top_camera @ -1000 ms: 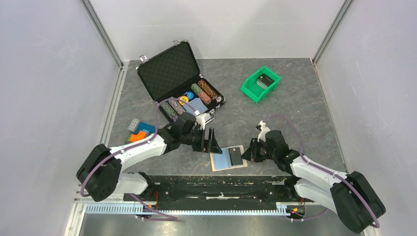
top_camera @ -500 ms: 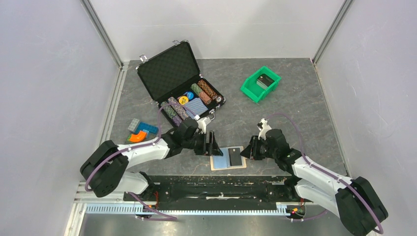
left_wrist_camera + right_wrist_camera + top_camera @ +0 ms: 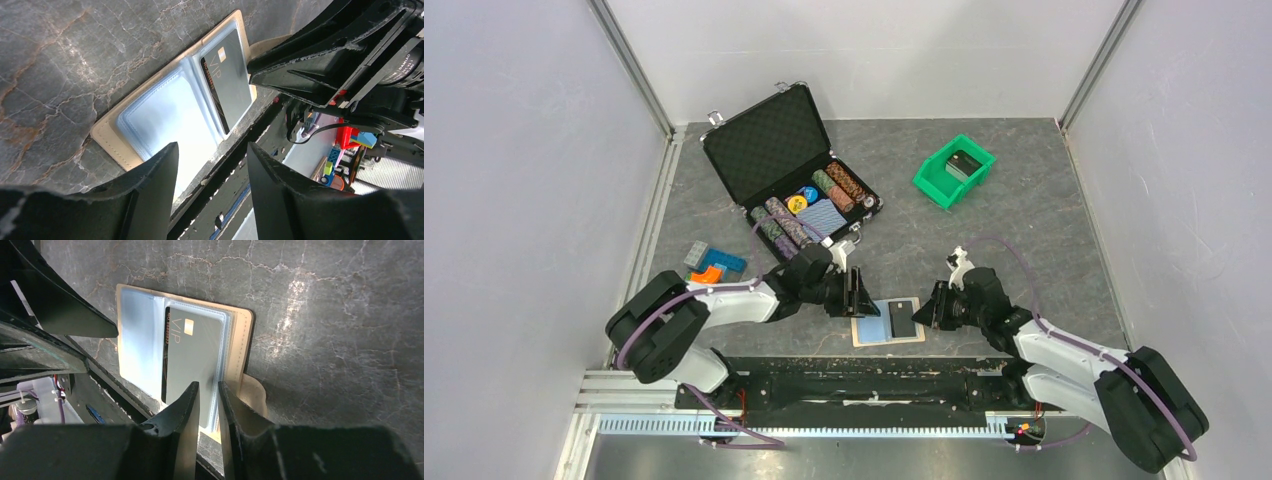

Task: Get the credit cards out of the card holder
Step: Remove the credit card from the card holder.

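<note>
The tan card holder (image 3: pixel 864 328) lies open and flat near the table's front edge, with light blue inner sleeves. A dark grey credit card (image 3: pixel 903 318) sits in its right sleeve. It also shows in the left wrist view (image 3: pixel 227 82) and the right wrist view (image 3: pixel 192 352). My left gripper (image 3: pixel 856 292) is open and empty, just above the holder's (image 3: pixel 107 135) left side. My right gripper (image 3: pixel 929 308) hovers at the holder's (image 3: pixel 240 340) right edge, by the middle of the card's right side. Its jaws stand a narrow slit apart with nothing between them.
An open black foam-lined chip case (image 3: pixel 769 145) with poker chips stands at the back left. A green bin (image 3: pixel 939 185) holding a dark object is at the back right. Toy bricks (image 3: pixel 709 265) lie at the left. The black base rail (image 3: pixel 864 368) runs just below the holder.
My left arm has shifted right and a little nearer, bringing its open gripper over the holder's left side. My right gripper has barely moved. The holder and card lie as before.
</note>
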Robot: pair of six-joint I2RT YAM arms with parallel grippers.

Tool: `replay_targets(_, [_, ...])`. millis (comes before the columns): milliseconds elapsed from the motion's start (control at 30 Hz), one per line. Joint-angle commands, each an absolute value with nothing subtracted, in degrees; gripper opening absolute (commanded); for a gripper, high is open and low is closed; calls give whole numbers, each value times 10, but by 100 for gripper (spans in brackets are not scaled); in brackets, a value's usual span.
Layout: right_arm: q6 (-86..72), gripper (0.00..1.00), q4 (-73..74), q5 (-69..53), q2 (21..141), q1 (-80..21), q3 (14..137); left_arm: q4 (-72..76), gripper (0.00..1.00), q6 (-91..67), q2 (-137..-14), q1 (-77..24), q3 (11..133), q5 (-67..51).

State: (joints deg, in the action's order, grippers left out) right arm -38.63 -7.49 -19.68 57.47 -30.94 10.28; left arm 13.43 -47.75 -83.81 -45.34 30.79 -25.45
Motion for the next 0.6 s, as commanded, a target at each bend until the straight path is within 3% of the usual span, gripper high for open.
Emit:
replay_targets(0, [-395,23,-106,-197,582,-314,82,171,58,-491,-850,-461,312,-252])
replay_targets(567, [-409,10,-125,-213,582,-325,71,203,49,-490,-916,-482,336,-258])
